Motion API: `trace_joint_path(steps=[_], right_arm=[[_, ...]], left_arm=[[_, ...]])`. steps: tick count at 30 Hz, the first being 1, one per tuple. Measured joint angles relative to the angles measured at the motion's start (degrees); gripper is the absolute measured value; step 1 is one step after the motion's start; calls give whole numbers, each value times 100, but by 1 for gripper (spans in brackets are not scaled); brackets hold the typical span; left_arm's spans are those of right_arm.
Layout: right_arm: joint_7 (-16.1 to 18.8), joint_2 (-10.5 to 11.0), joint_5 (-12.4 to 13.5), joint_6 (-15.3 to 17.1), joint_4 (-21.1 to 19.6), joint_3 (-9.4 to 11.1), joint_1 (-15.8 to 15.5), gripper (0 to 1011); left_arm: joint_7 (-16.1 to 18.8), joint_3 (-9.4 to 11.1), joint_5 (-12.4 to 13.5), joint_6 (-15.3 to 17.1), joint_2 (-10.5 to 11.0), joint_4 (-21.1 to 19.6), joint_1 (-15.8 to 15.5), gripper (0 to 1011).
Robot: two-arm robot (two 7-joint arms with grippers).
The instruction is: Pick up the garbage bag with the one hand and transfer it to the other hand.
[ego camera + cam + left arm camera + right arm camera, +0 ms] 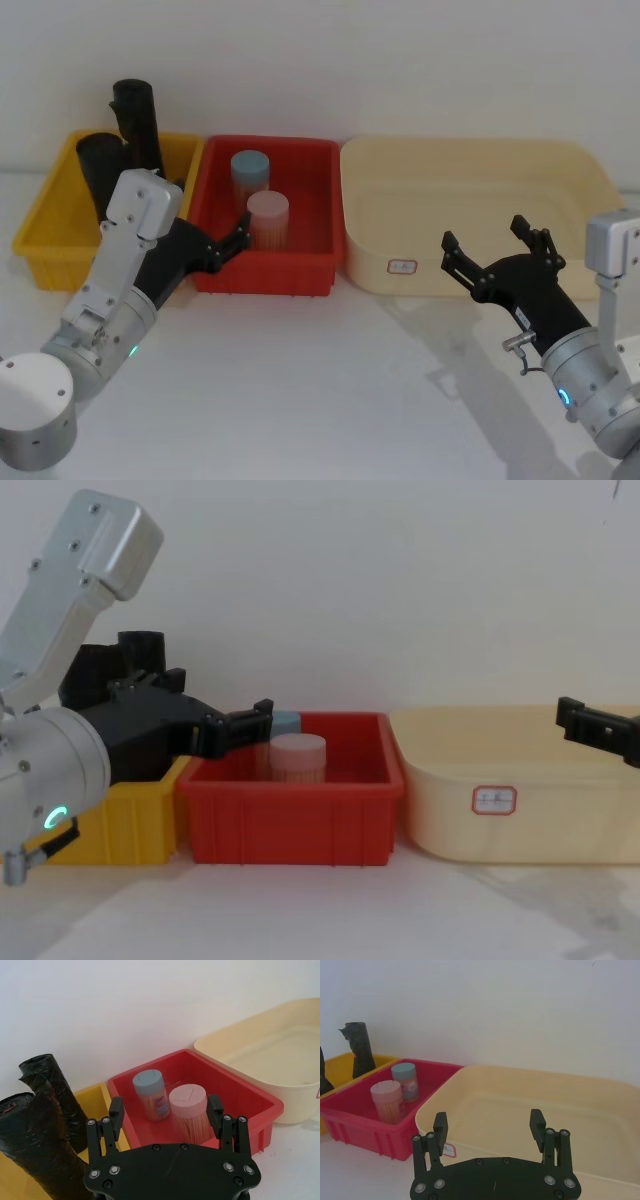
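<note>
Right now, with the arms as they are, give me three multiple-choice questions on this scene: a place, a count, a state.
1. Where do the black rolls stand? A) on the table B) in the yellow bin C) in the cream tub
2. How many jars are in the red bin? A) none B) four C) two
3. The left end effector is: A) open B) shut on a roll C) shut on a jar
Answers: 1 B, both rise from the yellow bin; 2 C, one blue-lidded, one pink-lidded; 3 A, its fingers stand wide apart, gripping nothing.
</note>
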Motion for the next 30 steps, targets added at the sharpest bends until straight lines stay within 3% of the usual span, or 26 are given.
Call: trace_joint_path(steps=[30], right_arm=[[0, 0, 0, 0, 0, 0, 0, 1000]], left_arm=[[0, 0, 0, 0, 0, 0, 0, 1001]])
